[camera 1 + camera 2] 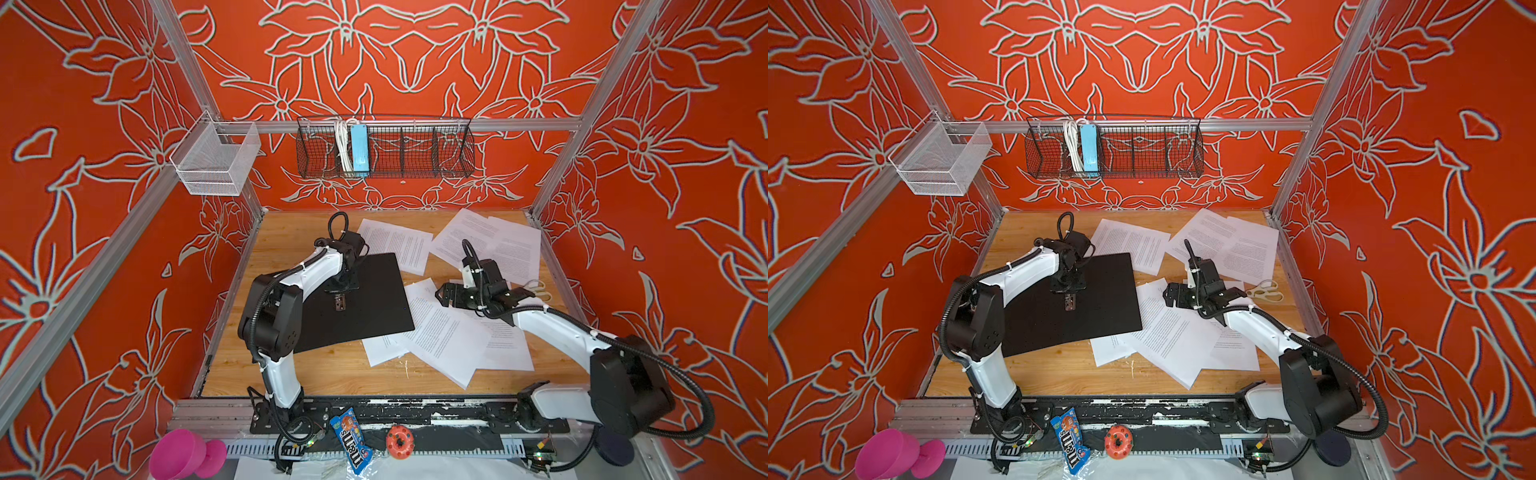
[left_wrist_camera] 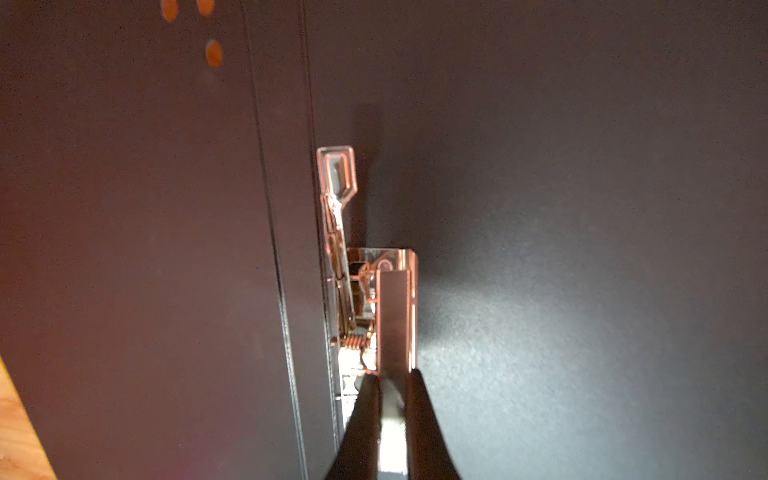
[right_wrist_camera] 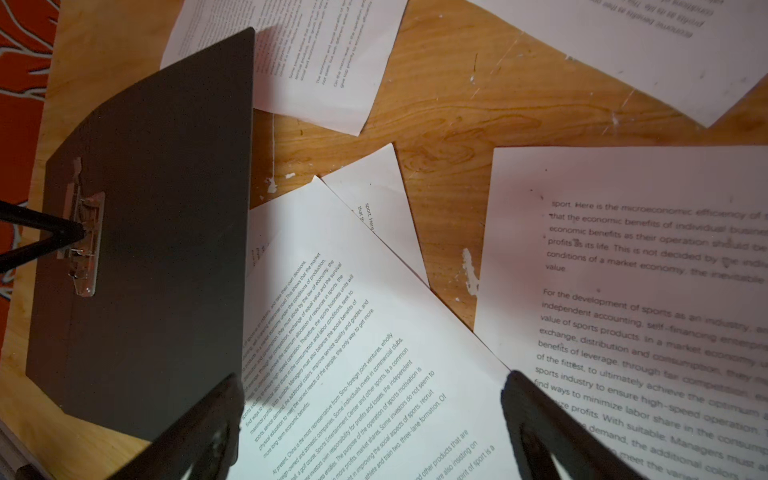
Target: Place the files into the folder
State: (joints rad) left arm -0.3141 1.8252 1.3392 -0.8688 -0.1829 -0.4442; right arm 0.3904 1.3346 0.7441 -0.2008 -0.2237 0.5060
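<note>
The folder (image 1: pixel 370 303) (image 1: pixel 1100 307) lies open on the left half of the wooden table, with its matte black inside up. A metal spring clip (image 2: pixel 392 307) (image 3: pixel 85 241) sits on that black face. My left gripper (image 2: pixel 392 380) (image 1: pixel 340 297) points down and is shut on the clip's raised lever. The files are loose printed sheets: an overlapping pile (image 1: pixel 440 336) (image 3: pixel 353 332) right of the folder, partly tucked under its edge, one sheet (image 1: pixel 397 245) behind the folder, and more (image 1: pixel 494 245) at the back right. My right gripper (image 3: pixel 372 386) (image 1: pixel 441 296) hovers open over the pile, holding nothing.
Scissors (image 1: pixel 542 289) (image 1: pixel 1264 291) lie on the table near the right wall, behind my right wrist. A black wire basket (image 1: pixel 386 149) hangs on the back rail and a white mesh basket (image 1: pixel 216 160) on the left rail. A candy bag (image 1: pixel 351 444) and a pink object (image 1: pixel 183 455) lie beyond the front rail.
</note>
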